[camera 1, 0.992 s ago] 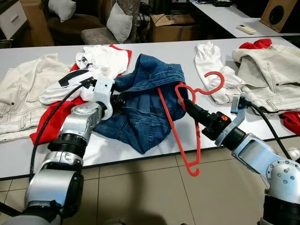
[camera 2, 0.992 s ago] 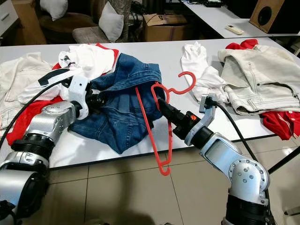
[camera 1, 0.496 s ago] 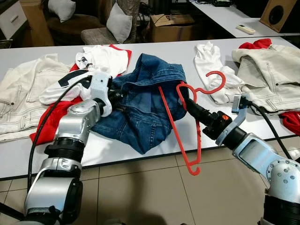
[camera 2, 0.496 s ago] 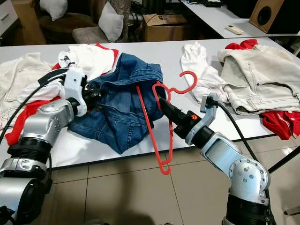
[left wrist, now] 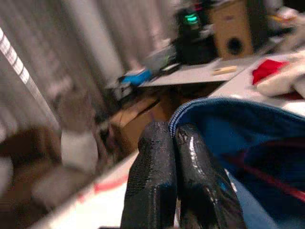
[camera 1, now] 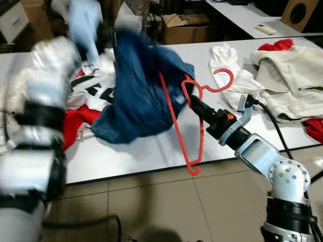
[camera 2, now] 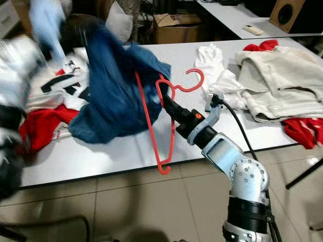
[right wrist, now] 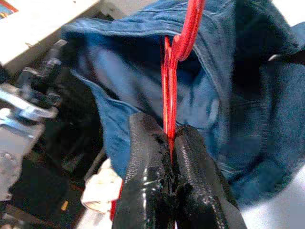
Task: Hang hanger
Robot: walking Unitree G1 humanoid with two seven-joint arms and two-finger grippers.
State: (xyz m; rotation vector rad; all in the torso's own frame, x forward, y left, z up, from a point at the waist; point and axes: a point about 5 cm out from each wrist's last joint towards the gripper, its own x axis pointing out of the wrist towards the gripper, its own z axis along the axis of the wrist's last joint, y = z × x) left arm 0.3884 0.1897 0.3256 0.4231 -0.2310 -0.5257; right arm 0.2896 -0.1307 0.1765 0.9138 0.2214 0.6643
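A red plastic hanger (camera 1: 174,108) hangs tilted over the table's front edge, hook (camera 1: 223,80) up, its upper part against a blue denim garment (camera 1: 136,91). My right gripper (camera 1: 191,101) is shut on the hanger near its neck; in the right wrist view the fingers (right wrist: 143,162) pinch the red bar (right wrist: 170,90) with denim (right wrist: 228,95) behind. My left arm is raised and blurred at the far left. Its gripper (left wrist: 172,138) is shut on the denim's hem (left wrist: 224,109), holding the garment up off the table.
The white table (camera 1: 146,151) carries a white printed shirt (camera 1: 86,91) over red cloth (camera 1: 75,123), a white garment (camera 1: 227,58) and a cream jacket (camera 1: 290,85) on the right. A cardboard box (camera 1: 184,25) stands beyond the table. Tiled floor lies in front.
My left arm has swung up fast, lifting the denim garment from the table. The right gripper has carried the hanger slightly left, toward the garment.
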